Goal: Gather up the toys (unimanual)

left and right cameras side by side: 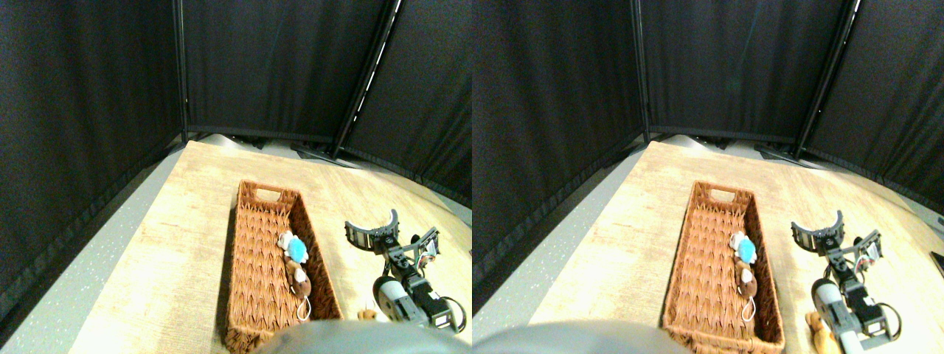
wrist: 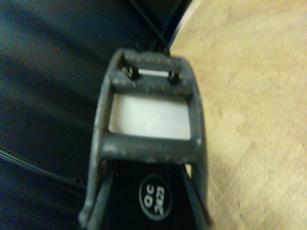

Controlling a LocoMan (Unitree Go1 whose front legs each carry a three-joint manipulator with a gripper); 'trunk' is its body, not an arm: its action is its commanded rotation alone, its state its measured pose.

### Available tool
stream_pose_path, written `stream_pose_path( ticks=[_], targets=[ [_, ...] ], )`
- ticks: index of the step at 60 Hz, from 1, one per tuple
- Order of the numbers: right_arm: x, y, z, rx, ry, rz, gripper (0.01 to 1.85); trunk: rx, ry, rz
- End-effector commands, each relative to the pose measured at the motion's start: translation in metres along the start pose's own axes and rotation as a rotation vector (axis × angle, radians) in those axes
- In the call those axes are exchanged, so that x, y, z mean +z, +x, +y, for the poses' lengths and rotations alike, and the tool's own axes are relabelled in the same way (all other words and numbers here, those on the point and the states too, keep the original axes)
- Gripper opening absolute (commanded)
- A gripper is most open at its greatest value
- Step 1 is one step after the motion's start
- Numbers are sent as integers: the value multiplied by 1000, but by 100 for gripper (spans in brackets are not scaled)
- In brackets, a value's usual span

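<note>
The right claw [left and right cameras side by side: 374, 230] hangs with jaws spread wide, holding nothing.

Stereo high, forward-down, wrist close, tabletop [left and right cameras side by side: 169, 243] shared

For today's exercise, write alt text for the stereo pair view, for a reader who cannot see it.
A long wicker basket lies on a wooden table and holds a blue toy and a brown toy. The right gripper, open and empty, hovers beside the basket. Another brown toy lies on the table near the arm; black curtains stand behind.
</note>
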Motion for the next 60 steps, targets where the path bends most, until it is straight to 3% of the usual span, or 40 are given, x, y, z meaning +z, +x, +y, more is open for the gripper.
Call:
stream_pose_path(
  ticks=[1,12,20,32,53,60],
  targets=[
    [10,-2,0,37,10,-59,68,-25,0,9],
    [22,-13,-30,17,57,-54,65,-44,21,23],
    [21,-35,-47,-17,130,-52,74,-56,31,35],
    [18,-61,-56,-53,181,-69,78,-77,44,46],
    [23,-85,-62,-44,215,-51,77,-102,47,57],
    [21,-93,-68,-78,240,-67,79,-103,47,58]
  ],
)
